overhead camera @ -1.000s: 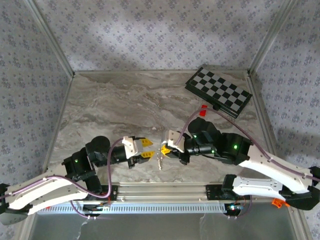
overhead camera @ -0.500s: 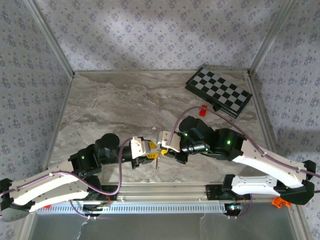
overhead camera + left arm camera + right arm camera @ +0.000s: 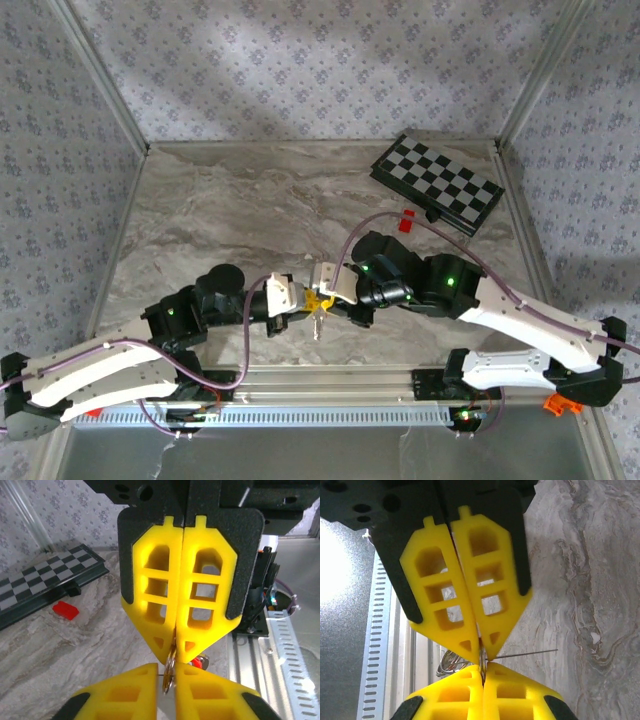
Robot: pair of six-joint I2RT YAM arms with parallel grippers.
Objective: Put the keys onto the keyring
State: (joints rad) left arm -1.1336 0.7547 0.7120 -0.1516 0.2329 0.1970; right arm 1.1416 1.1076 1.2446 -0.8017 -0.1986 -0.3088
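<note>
Both grippers meet tip to tip above the table's near middle. My right gripper point(image 3: 326, 297) is shut on the metal keyring point(image 3: 169, 674), which shows edge-on between the yellow fingers. My left gripper point(image 3: 304, 301) faces it and is shut on the same ring. In the left wrist view my left gripper point(image 3: 166, 670) sits at the bottom, with the right fingers point(image 3: 205, 605) above. In the right wrist view my right gripper point(image 3: 483, 670) pinches the ring just under the left fingers point(image 3: 445, 605). Silver keys point(image 3: 317, 324) hang below the ring, with the keys point(image 3: 451, 662) behind the fingertips.
A folded chessboard point(image 3: 437, 184) lies at the back right, with a small red piece point(image 3: 406, 220) beside it on the marble table point(image 3: 250, 220). A slotted metal rail point(image 3: 330, 382) runs along the near edge, close under both grippers.
My left arm has moved right up to the right gripper, and its jaws have closed on the ring. The right gripper has shifted slightly left, still holding the ring.
</note>
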